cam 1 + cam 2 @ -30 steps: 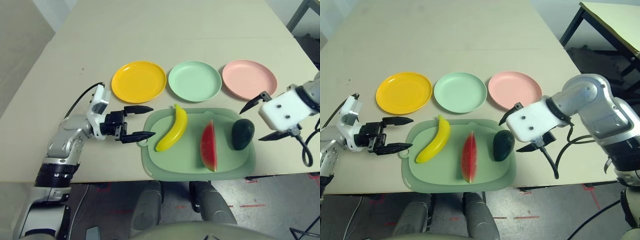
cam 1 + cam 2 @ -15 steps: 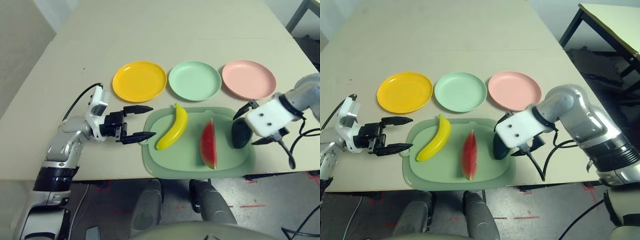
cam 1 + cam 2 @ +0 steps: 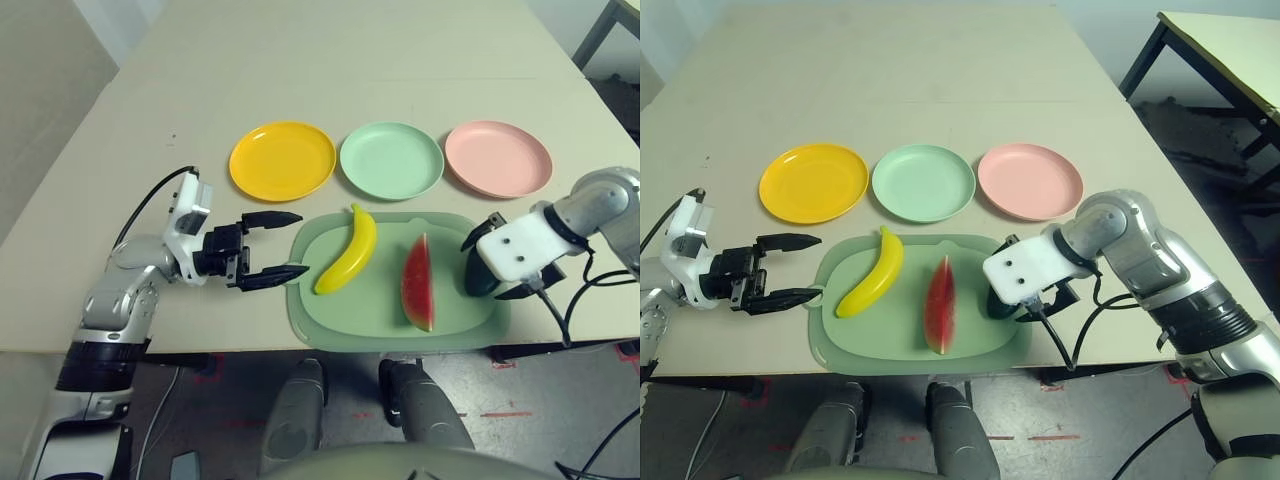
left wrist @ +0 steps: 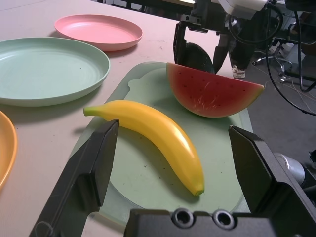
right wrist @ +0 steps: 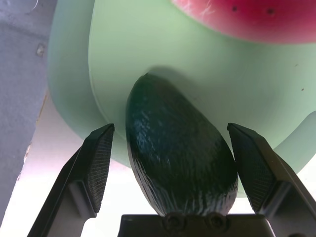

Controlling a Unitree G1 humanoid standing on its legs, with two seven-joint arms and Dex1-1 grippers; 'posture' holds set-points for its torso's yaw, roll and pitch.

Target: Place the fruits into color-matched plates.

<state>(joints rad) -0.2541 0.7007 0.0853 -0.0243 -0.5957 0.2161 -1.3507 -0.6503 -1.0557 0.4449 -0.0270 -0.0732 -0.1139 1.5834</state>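
Dark green avocado (image 5: 180,158), at the right end of the cutting board (image 3: 375,315), now sits between the spread fingers of the right tool (image 3: 482,260), which has come in from the right; a grasp looks imminent. Left tool (image 3: 272,243) waits open left of the banana (image 3: 346,251). Watermelon wedge (image 3: 417,283) lies close by. Mint plate (image 3: 391,160) stands far, unobstructed.

The left arm lies low along the near left of the scene, forearm reaching rightward, and the left gripper (image 3: 274,248) has its two black fingers spread wide apart, holding nothing. The right arm bends in from the near right edge, its wrist turned toward the left. The right gripper (image 5: 170,158) is also spread wide, one finger on either side of the avocado (image 5: 177,148) without closing on it.
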